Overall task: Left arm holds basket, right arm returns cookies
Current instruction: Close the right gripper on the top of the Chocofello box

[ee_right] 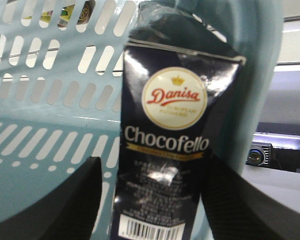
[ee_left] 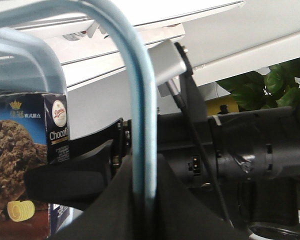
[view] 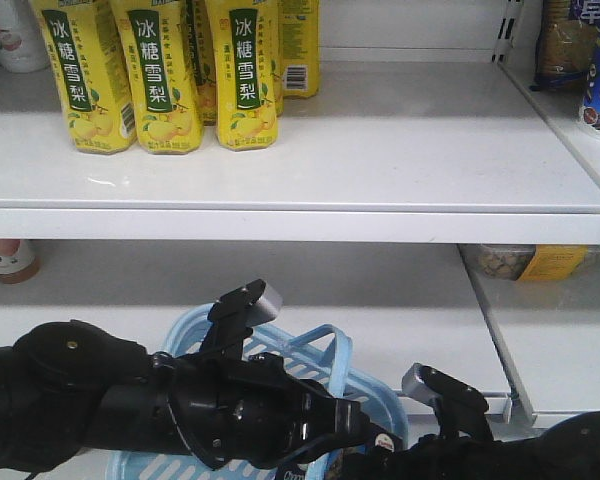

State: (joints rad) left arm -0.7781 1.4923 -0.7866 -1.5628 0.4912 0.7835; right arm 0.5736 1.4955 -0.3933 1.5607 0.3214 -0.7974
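The light blue basket [view: 195,335] hangs low in front of the shelves, mostly behind both arms. My left arm [view: 130,400] reaches in from the left. Its left gripper [ee_left: 145,200] is shut on the basket's loop handle [ee_left: 140,100]. The cookies [ee_right: 170,150], a dark navy "Chocofello" box, stand upright inside the basket [ee_right: 50,125] against its slotted wall. My right gripper [ee_right: 152,165] is open around the box. A strip of basket shows between its left finger [ee_right: 75,200] and the box, while the right finger sits at the box's edge. The cookies [ee_left: 20,165] also show in the left wrist view beside the right arm [ee_left: 250,150].
Several yellow drink bottles [view: 160,80] stand at the back left of the upper white shelf [view: 410,150]. Its front lip [view: 280,222] overhangs the lower shelf [view: 400,320]. Packets [view: 525,262] lie on the right-hand shelf, and a small bottle [view: 10,260] stands at far left.
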